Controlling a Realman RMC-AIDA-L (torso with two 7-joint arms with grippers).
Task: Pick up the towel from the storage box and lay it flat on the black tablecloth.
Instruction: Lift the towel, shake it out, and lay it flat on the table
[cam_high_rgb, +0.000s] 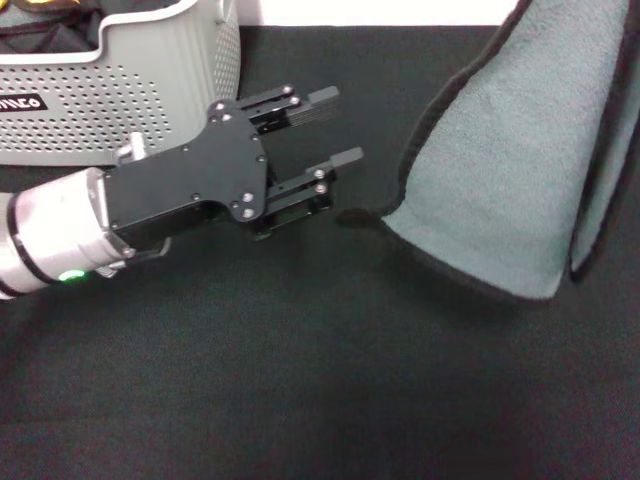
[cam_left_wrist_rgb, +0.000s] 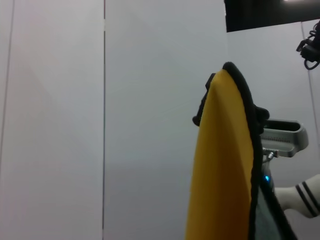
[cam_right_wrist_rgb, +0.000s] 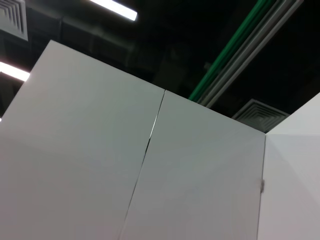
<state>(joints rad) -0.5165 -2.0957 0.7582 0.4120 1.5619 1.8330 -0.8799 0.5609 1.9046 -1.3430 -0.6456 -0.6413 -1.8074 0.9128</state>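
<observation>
The towel (cam_high_rgb: 500, 170) hangs at the right in the head view, grey-green face showing, black edging round it. Its lower edge hangs above the black tablecloth (cam_high_rgb: 300, 380); its top runs out of frame. In the left wrist view its yellow face (cam_left_wrist_rgb: 222, 165) hangs from my right gripper (cam_left_wrist_rgb: 230, 110), whose black fingers (cam_left_wrist_rgb: 260, 114) sit on either side of the cloth. My left gripper (cam_high_rgb: 345, 126) is open and empty, well above the tablecloth, just left of the towel's lower corner. The storage box (cam_high_rgb: 150, 90) stands at the back left.
A bit of yellow-and-black cloth (cam_high_rgb: 40, 8) shows inside the box. A white wall runs behind the table's far edge (cam_high_rgb: 380, 12). The right wrist view shows only ceiling and wall panels.
</observation>
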